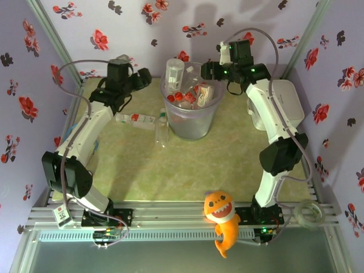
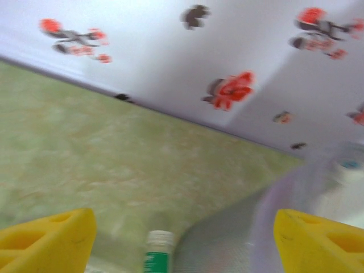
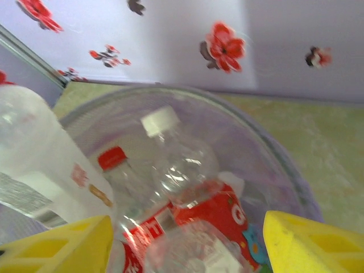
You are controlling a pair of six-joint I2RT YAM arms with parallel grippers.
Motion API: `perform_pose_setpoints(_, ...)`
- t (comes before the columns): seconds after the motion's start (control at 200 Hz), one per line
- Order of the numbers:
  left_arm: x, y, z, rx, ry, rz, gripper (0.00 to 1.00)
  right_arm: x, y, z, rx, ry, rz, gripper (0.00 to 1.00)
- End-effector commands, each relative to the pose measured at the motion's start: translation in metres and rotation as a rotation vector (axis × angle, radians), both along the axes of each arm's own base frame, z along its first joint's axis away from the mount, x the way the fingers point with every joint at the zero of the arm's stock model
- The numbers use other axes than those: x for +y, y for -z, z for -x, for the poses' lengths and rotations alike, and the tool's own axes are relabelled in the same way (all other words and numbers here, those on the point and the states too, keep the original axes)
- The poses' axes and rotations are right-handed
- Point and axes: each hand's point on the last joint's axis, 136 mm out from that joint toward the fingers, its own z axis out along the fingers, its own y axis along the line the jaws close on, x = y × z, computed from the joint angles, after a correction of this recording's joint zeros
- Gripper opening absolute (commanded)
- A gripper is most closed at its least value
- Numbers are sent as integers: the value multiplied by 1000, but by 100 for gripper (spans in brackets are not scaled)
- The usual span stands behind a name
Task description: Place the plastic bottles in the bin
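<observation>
The bin [image 1: 190, 122] stands mid-table at the back, heaped with plastic bottles [image 1: 187, 94], one standing upright [image 1: 174, 71] above the rim. Two more bottles lie on the mat left of it, a red-labelled one [image 1: 136, 119] and a green-labelled one [image 1: 162, 129]. My left gripper [image 1: 142, 79] hovers open to the left of the bin; its wrist view shows the green-labelled bottle [image 2: 157, 253] and the bin wall [image 2: 227, 244] below empty fingers [image 2: 51, 242]. My right gripper [image 1: 206, 71] hangs open over the bin rim [image 3: 267, 148], above a white-capped bottle [image 3: 170, 153] and a red-capped one [image 3: 114, 162].
A white lidded box [image 1: 284, 102] sits at the right under the right arm. An orange shark toy [image 1: 222, 219] and a tape roll [image 1: 310, 213] rest on the front rail. Floral walls enclose the green mat [image 1: 187, 170] on three sides.
</observation>
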Motion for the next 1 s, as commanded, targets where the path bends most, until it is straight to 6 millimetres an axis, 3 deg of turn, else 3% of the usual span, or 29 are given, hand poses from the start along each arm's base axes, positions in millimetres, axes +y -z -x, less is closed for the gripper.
perform_pose_setpoints(0.0, 41, 66, 6, 217, -173, 21, 83, -12, -12, 15, -27, 40, -19, 71)
perform_pose_setpoints(0.235, 64, 149, 0, 451, -373, 156, 92, -31, 5, 28, -2, 75, -13, 71)
perform_pose_setpoints(0.43, 71, 190, -3, 512, -487, 241, 93, -43, 19, 37, 22, 92, -2, 71)
perform_pose_setpoints(0.645, 65, 220, -12, 571, -511, 276, 94, -47, 27, 41, 35, 97, 12, 71)
perform_pose_setpoints(0.84, 65, 248, -6, 660, -566, 285, 93, -49, 33, 42, 45, 103, 19, 71)
perform_pose_setpoints(0.995, 63, 260, -8, 673, -594, 316, 91, -49, 34, 42, 45, 104, 22, 71)
